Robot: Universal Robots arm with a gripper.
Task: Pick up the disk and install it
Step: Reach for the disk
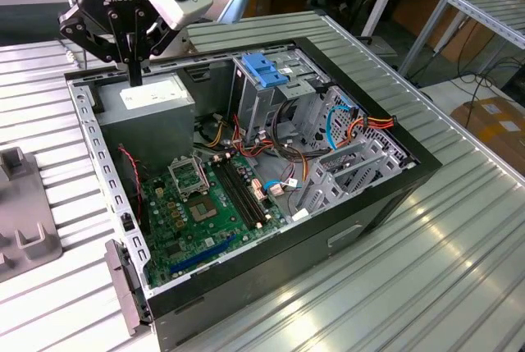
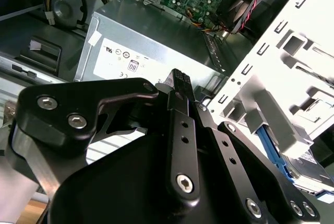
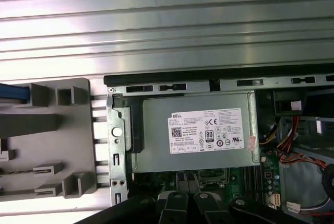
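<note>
Open computer case (image 1: 369,229) lying on a ribbed metal desk (image 1: 459,245), interior facing upward. The gripper (image 1: 133,80) is hanging over the case corner at the exterior view's upper left, directly above the silver power supply (image 1: 152,102). Its fingers (image 2: 180,85) are pressing together and are clenching nothing. In the second wrist view the fingertips are pointing toward the labelled face of the power supply (image 2: 151,41) without touching it.

The disk (image 2: 271,151) is sitting outside the case in a grey fixture (image 1: 25,204) that is standing on the desk just beside the case, at the exterior view's left. In the second wrist view its blue rail and part of its grey-metal face are showing behind a tab of the fixture (image 2: 261,62). In the first wrist view a blue edge of the disk (image 3: 10,92) is lying against the fixture (image 3: 57,130).

Inside the case, the green motherboard (image 1: 197,212) is occupying the floor beside the power supply. The tall drive bay (image 1: 262,106), carrying a blue bracket (image 1: 267,69), is standing toward the exterior view's right, with blue and orange cables (image 1: 353,122) looping next to it.
</note>
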